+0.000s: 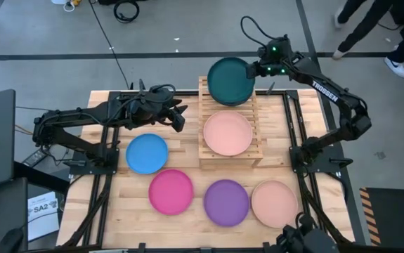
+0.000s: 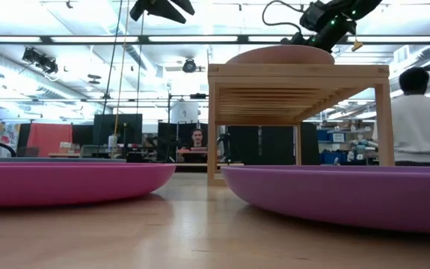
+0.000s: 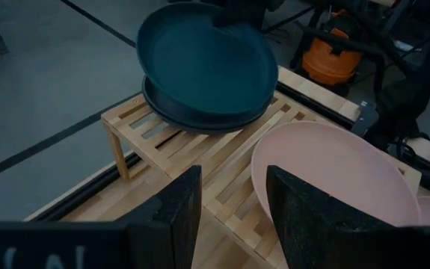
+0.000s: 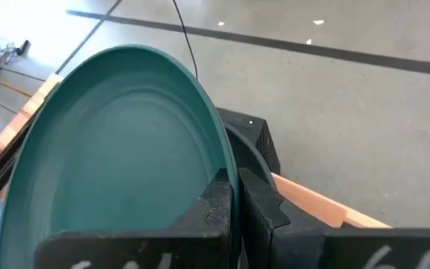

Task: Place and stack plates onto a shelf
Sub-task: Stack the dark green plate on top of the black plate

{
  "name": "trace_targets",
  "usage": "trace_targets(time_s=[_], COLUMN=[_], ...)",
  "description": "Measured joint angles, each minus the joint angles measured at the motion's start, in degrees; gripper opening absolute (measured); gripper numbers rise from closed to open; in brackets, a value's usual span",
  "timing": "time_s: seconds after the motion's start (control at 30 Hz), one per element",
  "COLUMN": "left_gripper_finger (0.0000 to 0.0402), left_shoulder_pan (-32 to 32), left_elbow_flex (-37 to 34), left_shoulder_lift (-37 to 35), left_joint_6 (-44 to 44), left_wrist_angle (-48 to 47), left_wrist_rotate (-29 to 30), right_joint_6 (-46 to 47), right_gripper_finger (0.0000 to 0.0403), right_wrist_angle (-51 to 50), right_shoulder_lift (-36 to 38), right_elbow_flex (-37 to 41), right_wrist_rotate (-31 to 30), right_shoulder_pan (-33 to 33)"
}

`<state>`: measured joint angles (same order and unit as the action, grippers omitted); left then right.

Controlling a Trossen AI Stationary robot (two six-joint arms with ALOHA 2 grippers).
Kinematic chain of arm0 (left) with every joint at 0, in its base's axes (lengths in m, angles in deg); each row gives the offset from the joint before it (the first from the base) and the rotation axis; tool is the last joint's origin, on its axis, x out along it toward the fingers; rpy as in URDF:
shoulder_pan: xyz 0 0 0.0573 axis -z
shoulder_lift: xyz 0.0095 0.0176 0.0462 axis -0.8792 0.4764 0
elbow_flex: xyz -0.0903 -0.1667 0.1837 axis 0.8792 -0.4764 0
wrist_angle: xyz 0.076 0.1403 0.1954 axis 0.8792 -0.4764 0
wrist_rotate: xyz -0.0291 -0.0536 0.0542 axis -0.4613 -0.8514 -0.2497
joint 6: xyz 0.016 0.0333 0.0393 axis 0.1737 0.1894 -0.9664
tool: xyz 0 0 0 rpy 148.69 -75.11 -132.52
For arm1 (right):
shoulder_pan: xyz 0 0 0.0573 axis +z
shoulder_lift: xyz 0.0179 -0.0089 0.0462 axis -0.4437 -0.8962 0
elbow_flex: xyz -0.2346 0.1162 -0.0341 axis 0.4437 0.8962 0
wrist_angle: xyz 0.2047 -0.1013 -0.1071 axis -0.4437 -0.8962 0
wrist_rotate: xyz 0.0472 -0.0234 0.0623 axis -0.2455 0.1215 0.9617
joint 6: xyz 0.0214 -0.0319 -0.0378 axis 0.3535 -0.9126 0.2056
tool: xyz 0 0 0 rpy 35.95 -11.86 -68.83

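Note:
My right gripper is shut on a teal plate over the far end of the wooden shelf. Under the teal plate lies a dark grey plate on the shelf's slats. A salmon plate rests on the shelf's near end. My left gripper is open and hovers left of the shelf, touching nothing; its fingers point toward the shelf. On the table lie a blue plate, a magenta plate, a purple plate and another salmon plate. My right gripper pinches the teal plate's rim on its right edge, one finger on the inner face and the other outside the rim. It comes from the table's right. The plate sits just over the dark grey plate; whether they touch I cannot tell.
Black rails run along the table on both sides of the shelf. Free wood shows between the blue plate and the shelf. People stand on the floor beyond the table's far right corner, and a person in white sits beyond the table.

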<state>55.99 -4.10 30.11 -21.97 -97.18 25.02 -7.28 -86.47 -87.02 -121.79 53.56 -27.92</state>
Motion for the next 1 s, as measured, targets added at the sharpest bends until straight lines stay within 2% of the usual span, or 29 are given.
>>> trace_targets(time_s=[0.33, 0.8, 1.0], left_gripper_finger=[0.0158, 0.0158, 0.0158], left_shoulder_pan=[0.0, 0.0, 0.0], left_elbow_flex=[0.0, 0.0, 0.0], left_shoulder_lift=[0.0, 0.0, 0.0], left_joint_6=[0.0, 0.0, 0.0], left_wrist_angle=[0.0, 0.0, 0.0], left_wrist_rotate=[0.0, 0.0, 0.0], right_joint_6=[0.0, 0.0, -0.1], right_gripper_finger=[0.0027, 0.0040, 0.0064], right_wrist_angle=[-0.3, -0.5, -0.6], right_shoulder_lift=[-2.8, -2.8, -2.8], right_elbow_flex=[0.0, 0.0, 0.0], right_wrist_rotate=[0.1, -0.1, -0.1], right_shoulder_pan=[-0.3, -0.4, -0.4])
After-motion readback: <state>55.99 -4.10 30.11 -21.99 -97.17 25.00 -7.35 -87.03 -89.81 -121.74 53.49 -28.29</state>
